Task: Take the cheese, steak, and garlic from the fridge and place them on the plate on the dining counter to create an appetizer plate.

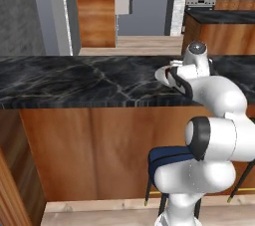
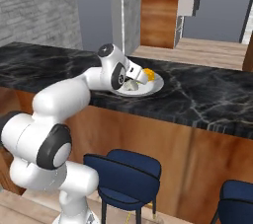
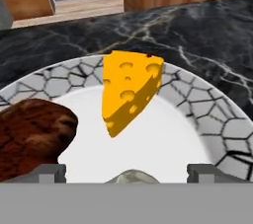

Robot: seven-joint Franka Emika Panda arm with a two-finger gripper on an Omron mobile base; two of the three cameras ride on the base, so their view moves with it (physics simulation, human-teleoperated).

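Black marble table [image 2: 207, 94] | plate [image 3: 217, 129]: cheese [image 3: 129, 90] ahead of gripper [image 3: 126, 172], steak [image 3: 32, 134] beside, garlic [image 3: 131, 177] between fingertips | gripper spread apart, nothing clamped

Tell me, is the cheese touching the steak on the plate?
Apart. In the hand view, bare white plate shows between the yellow cheese wedge and the brown steak, so a clear gap separates them.

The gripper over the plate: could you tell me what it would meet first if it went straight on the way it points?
Probably the garlic, lying between the open gripper fingertips on the plate; depth is uncertain.
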